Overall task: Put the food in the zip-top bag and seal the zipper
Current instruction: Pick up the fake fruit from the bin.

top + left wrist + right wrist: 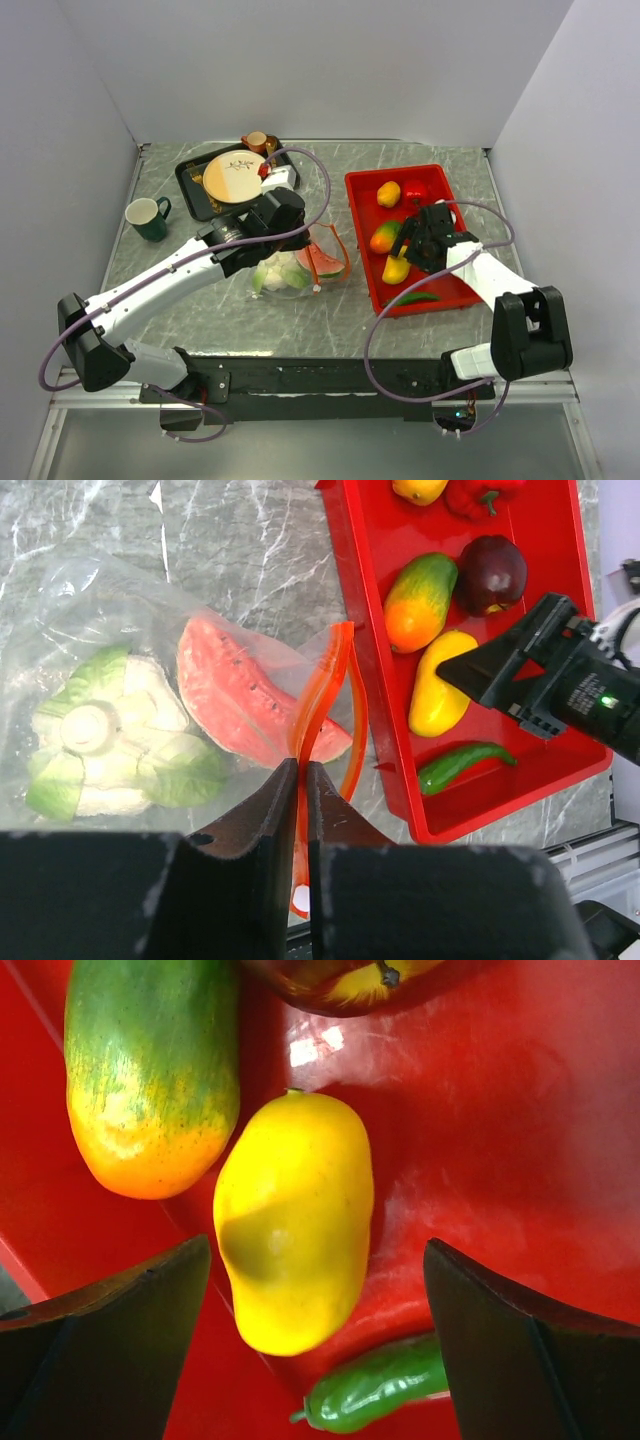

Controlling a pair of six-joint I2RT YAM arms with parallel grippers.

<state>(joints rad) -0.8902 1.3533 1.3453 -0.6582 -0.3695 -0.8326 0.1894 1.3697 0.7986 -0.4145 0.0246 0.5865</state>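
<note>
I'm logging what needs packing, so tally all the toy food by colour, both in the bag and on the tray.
Yellow: 2 (far mango, near mango)
Red: 2 (pepper, watermelon)
Green-orange: 1 (two-tone mango)
Dark purple: 1 (fruit)
Green: 1 (chili)
White-green: 1 (cauliflower)
Total: 8
</note>
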